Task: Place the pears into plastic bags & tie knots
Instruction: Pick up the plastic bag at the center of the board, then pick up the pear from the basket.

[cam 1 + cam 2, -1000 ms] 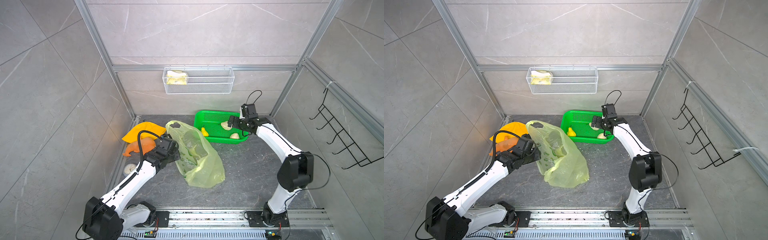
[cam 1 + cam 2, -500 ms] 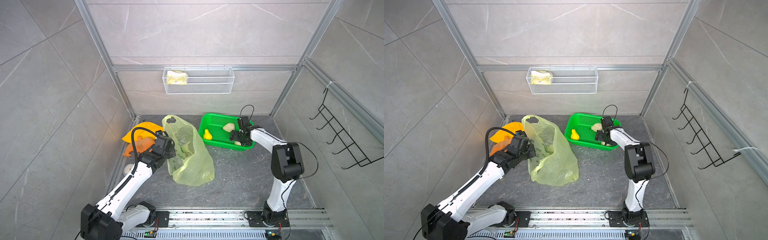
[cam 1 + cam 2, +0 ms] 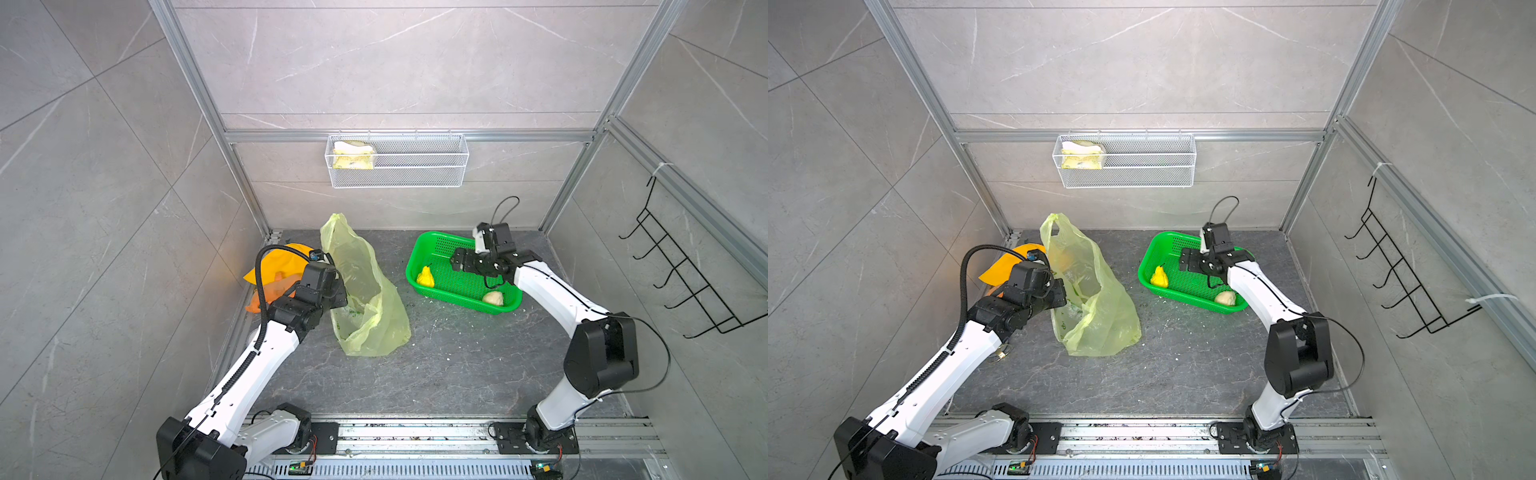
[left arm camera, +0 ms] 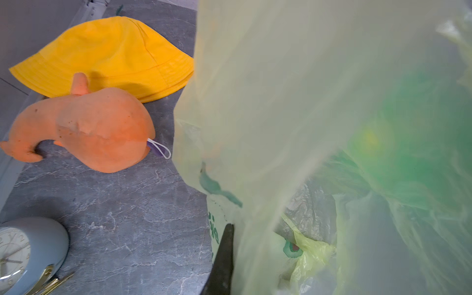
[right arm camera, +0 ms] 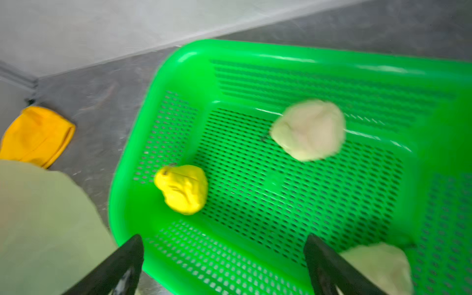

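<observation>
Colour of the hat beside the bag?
Yellow-orange; the hat shows best in the left wrist view.

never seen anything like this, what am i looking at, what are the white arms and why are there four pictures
These are two white robot arms fixed to a rail, each ending in a two-finger gripper. Two pictures come from two cameras overhead that see the whole booth. The other two come from small cameras on the arms' wrists.

On the dark floor stand a thin yellow-green plastic bag and a green basket. The basket holds a yellow pear, a pale pear and a second pale pear. Beside the bag lie a yellow hat, an orange toy and a small clock.

The left gripper is shut on the bag's edge. The right gripper hangs open above the basket, holding nothing.
</observation>
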`<state>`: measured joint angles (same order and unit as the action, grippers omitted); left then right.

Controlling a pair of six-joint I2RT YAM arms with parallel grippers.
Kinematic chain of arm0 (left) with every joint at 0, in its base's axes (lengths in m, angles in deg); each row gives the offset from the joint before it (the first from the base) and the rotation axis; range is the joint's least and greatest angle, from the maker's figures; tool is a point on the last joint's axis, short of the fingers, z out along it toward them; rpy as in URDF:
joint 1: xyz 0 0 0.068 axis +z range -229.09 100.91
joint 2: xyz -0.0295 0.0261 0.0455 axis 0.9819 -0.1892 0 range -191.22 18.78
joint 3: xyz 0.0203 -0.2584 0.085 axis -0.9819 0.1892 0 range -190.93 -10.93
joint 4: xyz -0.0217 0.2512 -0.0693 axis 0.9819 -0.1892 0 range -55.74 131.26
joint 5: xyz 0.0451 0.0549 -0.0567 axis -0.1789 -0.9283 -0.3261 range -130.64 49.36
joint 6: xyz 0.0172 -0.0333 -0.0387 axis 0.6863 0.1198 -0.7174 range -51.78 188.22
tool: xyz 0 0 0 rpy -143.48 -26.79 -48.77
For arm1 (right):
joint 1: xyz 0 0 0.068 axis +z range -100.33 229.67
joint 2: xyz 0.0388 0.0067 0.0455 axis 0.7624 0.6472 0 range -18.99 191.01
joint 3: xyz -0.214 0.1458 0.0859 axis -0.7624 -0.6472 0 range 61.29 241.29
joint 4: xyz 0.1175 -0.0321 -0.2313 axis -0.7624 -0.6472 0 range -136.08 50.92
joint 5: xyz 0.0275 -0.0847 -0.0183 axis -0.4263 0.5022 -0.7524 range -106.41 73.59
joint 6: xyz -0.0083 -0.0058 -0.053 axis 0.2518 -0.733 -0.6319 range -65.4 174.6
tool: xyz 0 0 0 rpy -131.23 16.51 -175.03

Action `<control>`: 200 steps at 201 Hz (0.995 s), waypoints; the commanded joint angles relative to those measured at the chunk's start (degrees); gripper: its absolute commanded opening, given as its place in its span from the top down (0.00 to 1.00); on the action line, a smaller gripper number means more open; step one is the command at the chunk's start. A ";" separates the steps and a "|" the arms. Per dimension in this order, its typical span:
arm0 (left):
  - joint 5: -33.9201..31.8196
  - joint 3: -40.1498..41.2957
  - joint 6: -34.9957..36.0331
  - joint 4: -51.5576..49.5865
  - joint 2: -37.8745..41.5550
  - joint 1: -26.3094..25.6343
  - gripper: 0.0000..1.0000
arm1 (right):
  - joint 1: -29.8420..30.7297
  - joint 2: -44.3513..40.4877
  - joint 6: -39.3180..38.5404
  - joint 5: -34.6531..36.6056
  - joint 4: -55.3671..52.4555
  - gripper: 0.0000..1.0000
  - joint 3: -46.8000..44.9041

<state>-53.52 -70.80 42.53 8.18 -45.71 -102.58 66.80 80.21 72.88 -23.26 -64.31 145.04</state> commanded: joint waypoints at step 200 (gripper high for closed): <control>8.26 -2.92 -1.18 4.23 -2.81 0.02 1.00 | 7.42 10.36 -3.76 1.21 -2.38 0.77 10.64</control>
<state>-47.07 -71.04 42.07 10.63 -48.03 -102.58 73.88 101.76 70.78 -23.98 -65.99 156.58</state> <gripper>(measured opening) 0.054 0.301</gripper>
